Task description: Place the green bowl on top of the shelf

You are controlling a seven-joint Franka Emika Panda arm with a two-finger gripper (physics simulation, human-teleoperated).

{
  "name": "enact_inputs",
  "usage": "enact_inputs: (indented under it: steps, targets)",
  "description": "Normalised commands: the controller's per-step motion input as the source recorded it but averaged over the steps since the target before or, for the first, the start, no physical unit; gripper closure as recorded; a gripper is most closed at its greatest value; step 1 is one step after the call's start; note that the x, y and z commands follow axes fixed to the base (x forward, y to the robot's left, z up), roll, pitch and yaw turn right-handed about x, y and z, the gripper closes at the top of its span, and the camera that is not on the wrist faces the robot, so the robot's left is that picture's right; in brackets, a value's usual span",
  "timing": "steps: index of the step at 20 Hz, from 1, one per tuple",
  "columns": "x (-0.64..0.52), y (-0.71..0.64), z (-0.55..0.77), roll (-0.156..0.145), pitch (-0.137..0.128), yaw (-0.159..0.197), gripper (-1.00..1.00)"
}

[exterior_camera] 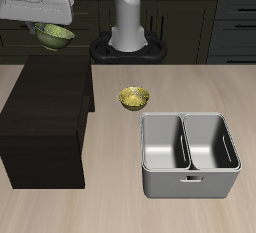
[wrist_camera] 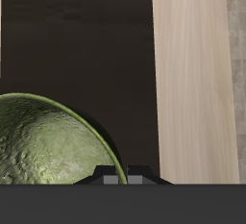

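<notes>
The green bowl (exterior_camera: 55, 35) is olive with a pale rim and hangs tilted in my gripper (exterior_camera: 50, 24), above the back part of the shelf's top. The shelf (exterior_camera: 50, 102) is a large dark brown cabinet with a flat top. In the wrist view the green bowl (wrist_camera: 48, 146) fills the near field, with the shelf's dark top (wrist_camera: 86, 45) below it. My gripper is shut on the bowl's rim; its fingers are mostly hidden.
A brighter yellow-gold bowl (exterior_camera: 133, 98) sits on the table beside the shelf. A grey metal two-compartment bin (exterior_camera: 190, 153) stands nearer the table's front edge. The robot's base (exterior_camera: 128, 39) is at the back. Light wooden table (wrist_camera: 192, 74) shows beside the shelf.
</notes>
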Motion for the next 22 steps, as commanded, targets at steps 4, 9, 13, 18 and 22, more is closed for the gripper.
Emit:
enact_inputs:
  steps: [4,9,13,18,22]
  targets:
    - [0.25,-0.2,-0.03,-0.008,0.015,0.0,1.0]
    - [0.22,-0.06,0.0,-0.028,-0.01,0.017,1.0]
    - [0.16,0.03,0.08,0.012,-0.009,-0.022,1.0]
    - [0.06,-0.05,0.03,-0.006,-0.012,-0.015,1.0]
    - [0.01,0.0,-0.06,-0.002,-0.001,0.006,1.0]
